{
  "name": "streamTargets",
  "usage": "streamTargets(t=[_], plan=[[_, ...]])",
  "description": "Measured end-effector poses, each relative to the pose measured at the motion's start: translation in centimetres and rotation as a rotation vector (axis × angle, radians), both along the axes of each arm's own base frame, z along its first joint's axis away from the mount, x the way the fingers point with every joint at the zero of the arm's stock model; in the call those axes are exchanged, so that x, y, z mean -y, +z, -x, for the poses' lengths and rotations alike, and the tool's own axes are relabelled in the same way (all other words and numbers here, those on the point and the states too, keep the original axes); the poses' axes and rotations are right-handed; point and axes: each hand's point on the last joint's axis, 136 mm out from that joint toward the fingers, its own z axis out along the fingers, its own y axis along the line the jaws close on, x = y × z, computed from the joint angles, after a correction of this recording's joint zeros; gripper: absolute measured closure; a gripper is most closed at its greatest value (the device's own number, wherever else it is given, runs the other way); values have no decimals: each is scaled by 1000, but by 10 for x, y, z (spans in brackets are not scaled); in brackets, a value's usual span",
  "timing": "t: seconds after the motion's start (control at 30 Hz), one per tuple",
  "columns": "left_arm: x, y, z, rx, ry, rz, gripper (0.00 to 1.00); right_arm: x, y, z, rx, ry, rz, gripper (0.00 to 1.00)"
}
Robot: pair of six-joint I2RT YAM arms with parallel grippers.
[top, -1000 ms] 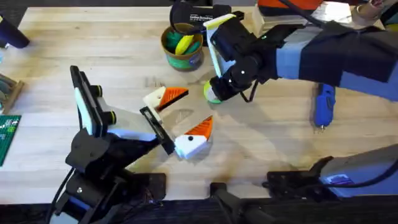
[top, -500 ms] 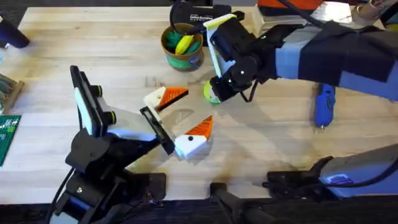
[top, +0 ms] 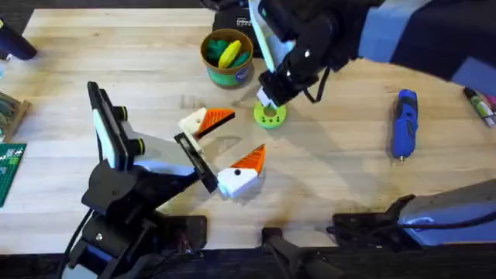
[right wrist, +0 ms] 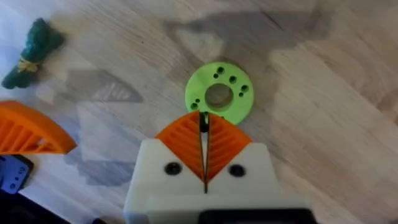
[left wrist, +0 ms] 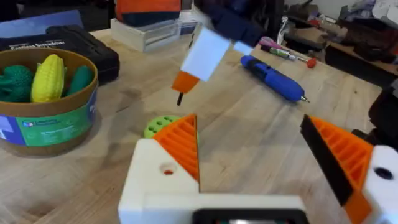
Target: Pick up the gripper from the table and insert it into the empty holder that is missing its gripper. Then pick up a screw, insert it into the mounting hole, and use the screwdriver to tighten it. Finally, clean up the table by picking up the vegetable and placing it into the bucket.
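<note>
The right gripper (right wrist: 204, 140) pinches a small dark screw (just above the lime-green ring disc (right wrist: 218, 94)); the holder (top: 236, 182) lies nearer the left arm.

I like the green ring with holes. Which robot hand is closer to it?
The right gripper hovers just above the green ring. The left gripper is farther off.

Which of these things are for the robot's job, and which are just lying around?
For the job: screwdriver, bucket, vegetable, holder, orange gripper wedge, and the screw pinched in the right gripper.

Just lying about: green circuit board, markers, black case.
</note>
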Motion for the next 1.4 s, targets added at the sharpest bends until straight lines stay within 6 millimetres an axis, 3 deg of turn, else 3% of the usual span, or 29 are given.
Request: streamTargets(t=[0.27,0.47,0.9,1.23,1.4], plan=[[0,0,0,0,0,0,15,-24,72,-7,60,125,-103,993],[0,0,0,0,0,0,16,-53,110,2,64,232,-261,993],[0,0,0,74,-5,-52,15,-104,118,62,-2,441,-342,993],[0,0,0,89,-6,-63,15,-119,119,83,-8,505,-345,994],[0,0,0,92,-7,-64,15,-125,121,82,24,516,-353,994]])
